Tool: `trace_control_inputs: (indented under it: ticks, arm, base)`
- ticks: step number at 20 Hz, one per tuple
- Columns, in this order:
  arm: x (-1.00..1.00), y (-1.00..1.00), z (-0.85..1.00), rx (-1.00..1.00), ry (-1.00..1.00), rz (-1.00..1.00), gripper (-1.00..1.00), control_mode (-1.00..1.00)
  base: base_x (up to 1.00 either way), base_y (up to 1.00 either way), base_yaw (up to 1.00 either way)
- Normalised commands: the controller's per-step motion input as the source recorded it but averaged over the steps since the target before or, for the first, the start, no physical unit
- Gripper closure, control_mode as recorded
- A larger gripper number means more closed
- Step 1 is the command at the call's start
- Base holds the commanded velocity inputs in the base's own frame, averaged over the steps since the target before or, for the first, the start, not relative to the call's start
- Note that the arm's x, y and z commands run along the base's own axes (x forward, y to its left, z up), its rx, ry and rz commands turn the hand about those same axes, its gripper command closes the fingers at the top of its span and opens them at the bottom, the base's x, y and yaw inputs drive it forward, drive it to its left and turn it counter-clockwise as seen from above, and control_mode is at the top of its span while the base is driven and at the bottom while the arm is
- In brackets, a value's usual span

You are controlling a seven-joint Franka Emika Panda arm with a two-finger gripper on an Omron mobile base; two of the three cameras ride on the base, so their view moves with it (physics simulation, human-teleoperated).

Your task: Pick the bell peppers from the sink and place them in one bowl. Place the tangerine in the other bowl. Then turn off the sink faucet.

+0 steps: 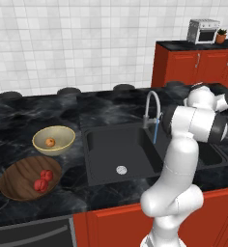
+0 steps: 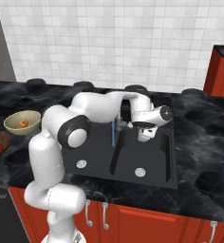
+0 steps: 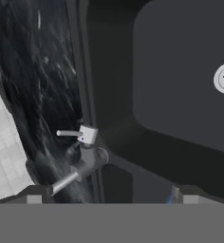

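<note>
At the left of the black marble table (image 1: 34, 116), two red bell peppers (image 1: 42, 180) were seen lying in the dark wooden bowl (image 1: 19, 179), and the tangerine (image 1: 50, 142) in the cream bowl (image 1: 53, 140) just behind. Further right, the sink (image 1: 118, 154) was shown with a blue stream falling from the faucet (image 1: 152, 110). The hand (image 3: 109, 197) was held wide open and empty above the faucet's base
</note>
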Motion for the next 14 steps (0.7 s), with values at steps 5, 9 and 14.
trace_control_inputs:
  ticks: [5, 9, 14]
  arm:
    - [0.37, 0.13, -0.18, 0.00, 0.05, 0.08, -1.00, -1.00]
    - [0.38, 0.13, -0.20, 0.00, 0.09, 0.06, -1.00, -1.00]
    - [0.43, 0.02, -0.23, 0.00, 0.09, 0.05, -1.00, -1.00]
  base:
    - [0.00, 0.00, 0.00]
    - [0.00, 0.00, 0.00]
    - [0.00, 0.00, 0.00]
